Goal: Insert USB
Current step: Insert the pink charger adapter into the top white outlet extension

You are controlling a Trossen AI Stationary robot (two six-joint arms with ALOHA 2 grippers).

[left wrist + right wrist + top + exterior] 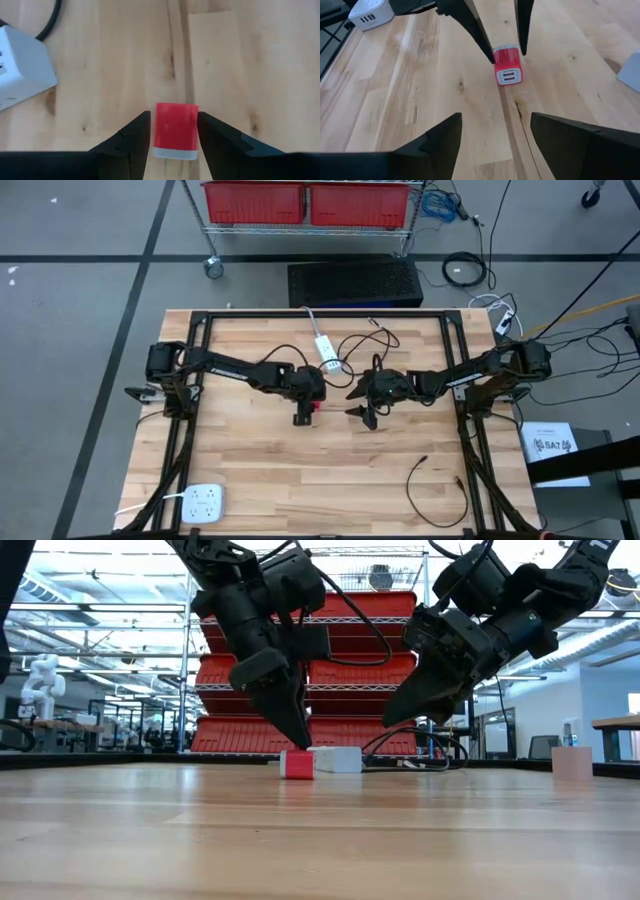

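Right wrist view shows the charger (509,71) as a small red block with a grey face carrying two USB slots, lying flat on the table (410,90). Left wrist view hides those slots, showing only red top and grey edge. The left gripper (173,131) straddles the charger, fingers spread beside it. The right gripper (495,131) hovers near, open and empty.

Red USB charger (509,70) hemmed on both flanks by left gripper (174,131) fingers; port face open toward right gripper (495,131), bare wood between. White power strip (327,353) and its black cables (362,340) crowd table's far side.
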